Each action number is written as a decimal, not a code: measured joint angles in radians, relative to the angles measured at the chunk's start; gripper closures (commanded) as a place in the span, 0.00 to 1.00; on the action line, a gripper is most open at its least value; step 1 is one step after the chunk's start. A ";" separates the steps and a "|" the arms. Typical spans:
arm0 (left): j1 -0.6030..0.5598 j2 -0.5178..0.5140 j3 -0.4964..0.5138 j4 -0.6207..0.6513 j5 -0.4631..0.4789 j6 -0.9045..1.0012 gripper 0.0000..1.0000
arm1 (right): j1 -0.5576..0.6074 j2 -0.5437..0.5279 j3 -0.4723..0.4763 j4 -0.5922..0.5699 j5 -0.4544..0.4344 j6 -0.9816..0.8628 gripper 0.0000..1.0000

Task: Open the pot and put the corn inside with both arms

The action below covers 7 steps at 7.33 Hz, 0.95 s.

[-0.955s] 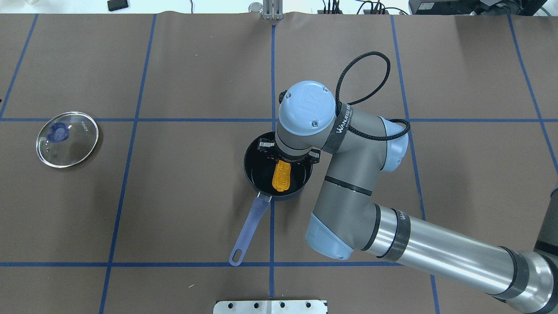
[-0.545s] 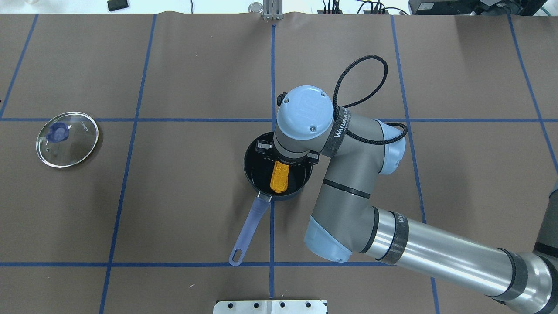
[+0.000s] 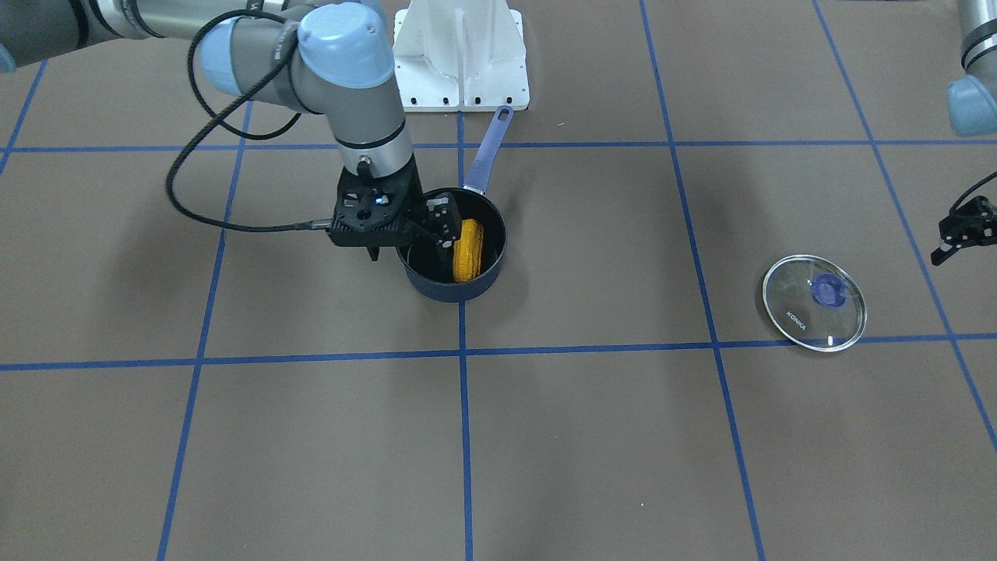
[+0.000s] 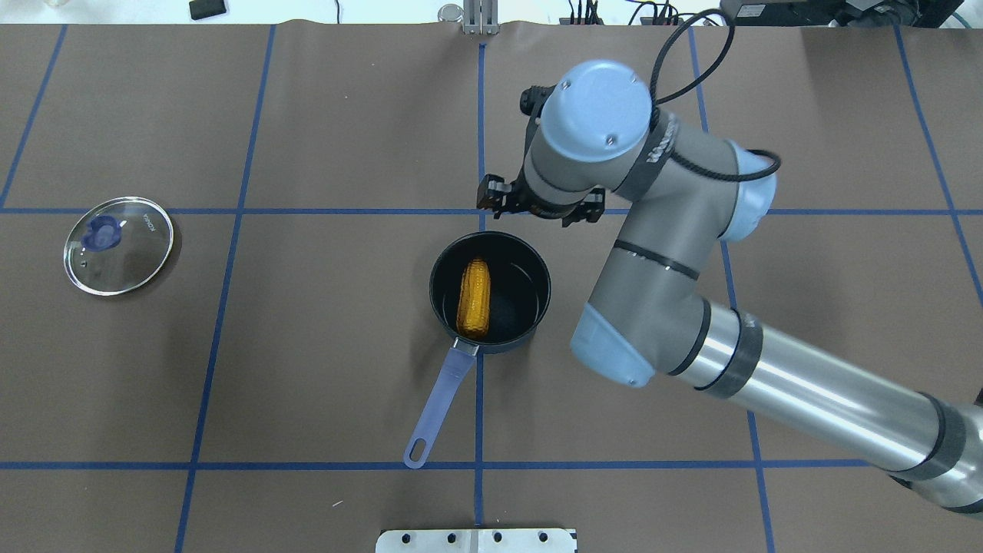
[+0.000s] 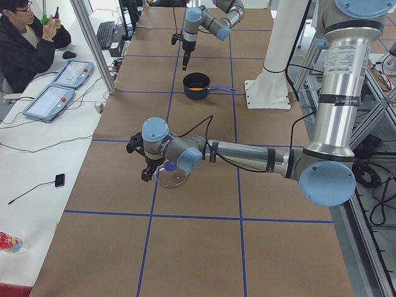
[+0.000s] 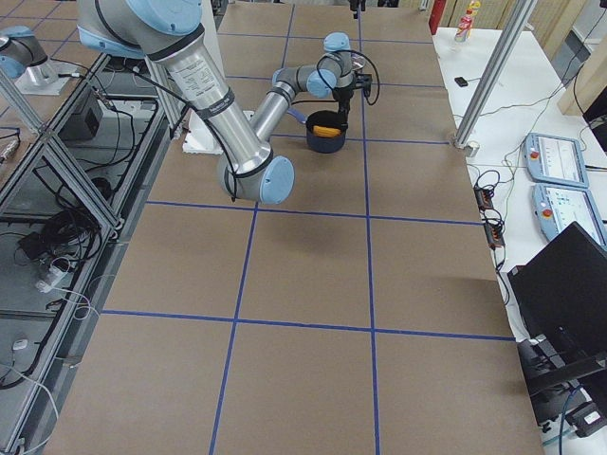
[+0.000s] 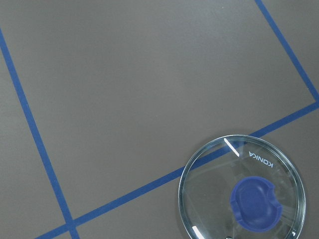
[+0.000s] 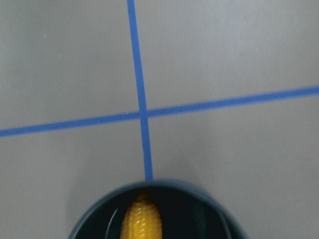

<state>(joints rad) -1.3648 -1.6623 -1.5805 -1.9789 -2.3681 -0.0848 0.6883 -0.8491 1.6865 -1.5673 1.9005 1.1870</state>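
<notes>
The dark pot (image 4: 542,286) with its lavender handle (image 4: 439,399) stands uncovered at the table's middle. The orange-yellow corn (image 4: 474,298) lies inside it, loose; it also shows in the front view (image 3: 467,251) and the right wrist view (image 8: 142,219). My right gripper (image 4: 537,209) is open and empty, raised just beyond the pot's far rim. The glass lid (image 4: 119,244) with its purple knob lies flat on the table far to the left. My left gripper (image 3: 962,232) hovers beside the lid (image 3: 814,304), apart from it, and looks open and empty.
The table is brown paper with a blue tape grid. The white base stand (image 3: 461,58) sits at the robot's edge, near the tip of the pot handle. The right arm's elbow (image 4: 614,346) hangs over the table right of the pot.
My right gripper has let go of the corn, risen, and moved away over the pot's far rim. The corn now lies flat in the pot. The lid has not moved.
</notes>
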 measured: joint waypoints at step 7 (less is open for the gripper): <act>-0.226 -0.104 0.082 0.333 -0.090 0.415 0.03 | 0.597 -0.463 0.074 0.004 0.426 -0.913 0.00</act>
<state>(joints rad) -1.5907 -1.7665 -1.4981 -1.6459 -2.4586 0.3305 1.2853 -1.3120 1.7608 -1.5631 2.3266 0.2741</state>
